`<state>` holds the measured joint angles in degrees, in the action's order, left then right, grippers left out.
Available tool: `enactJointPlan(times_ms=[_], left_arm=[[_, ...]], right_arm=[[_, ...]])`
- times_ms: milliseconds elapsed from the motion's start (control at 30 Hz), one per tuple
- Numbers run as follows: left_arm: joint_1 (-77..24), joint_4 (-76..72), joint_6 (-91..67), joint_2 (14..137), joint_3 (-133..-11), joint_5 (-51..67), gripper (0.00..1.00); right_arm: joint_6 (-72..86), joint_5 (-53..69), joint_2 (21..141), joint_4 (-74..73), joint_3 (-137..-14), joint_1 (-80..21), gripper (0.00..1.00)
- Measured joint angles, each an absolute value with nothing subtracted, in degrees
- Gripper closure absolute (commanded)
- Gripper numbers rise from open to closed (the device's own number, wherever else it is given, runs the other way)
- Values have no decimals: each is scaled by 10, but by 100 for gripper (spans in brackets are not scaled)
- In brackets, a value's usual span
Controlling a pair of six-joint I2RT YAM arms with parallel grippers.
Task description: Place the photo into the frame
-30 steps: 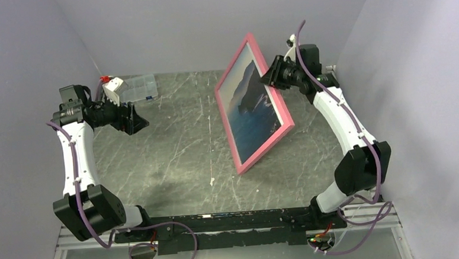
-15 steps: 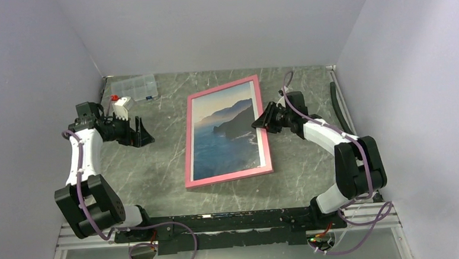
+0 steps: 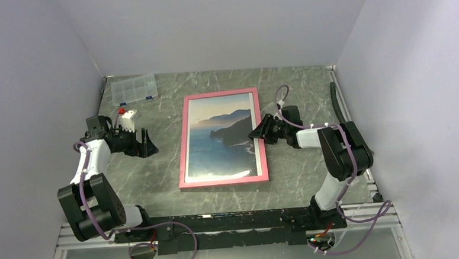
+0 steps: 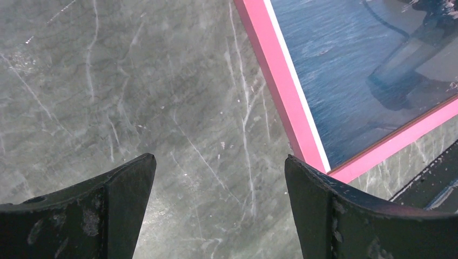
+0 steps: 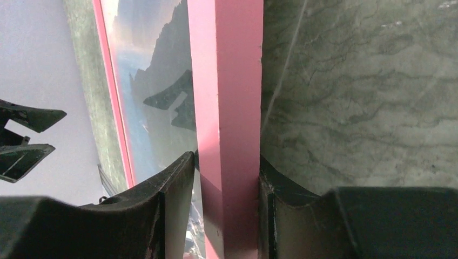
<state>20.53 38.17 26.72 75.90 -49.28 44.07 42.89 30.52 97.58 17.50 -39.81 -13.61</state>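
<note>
Marble table (image 3: 158, 180), photo (image 3: 219, 148) in frame (image 3: 224, 180) lying flat, right tool (image 3: 256, 133) gripping its edge

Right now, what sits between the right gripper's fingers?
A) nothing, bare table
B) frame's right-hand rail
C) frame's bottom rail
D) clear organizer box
B: the right wrist view shows the frame's pink rail running between the right gripper's fingers, and from above that gripper sits at the frame's right side.

box (image 3: 133, 89): clear, compartmented, far-left corner | tabletop (image 3: 163, 162): grey marbled | walls: plain, pale
</note>
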Motion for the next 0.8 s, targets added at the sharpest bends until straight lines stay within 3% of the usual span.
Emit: enactJointPlan(times_ms=[100, 167, 233, 267, 533, 800], left_arm=[[204, 360, 257, 759, -487, 430, 6], [204, 343, 251, 759, -482, 421, 6], [203, 336, 245, 760, -480, 416, 6], [203, 333, 242, 762, -480, 413, 6], [203, 306, 230, 770, -469, 411, 6], [201, 291, 213, 770, -469, 406, 6]], right_arm=[[430, 311, 994, 198, -398, -136, 49], [428, 310, 999, 202, -397, -136, 38], [426, 314, 999, 207, -397, -136, 3], [426, 324, 997, 217, -397, -136, 1], [399, 269, 973, 191, -409, -142, 0], [357, 50, 923, -7, -459, -140, 0]])
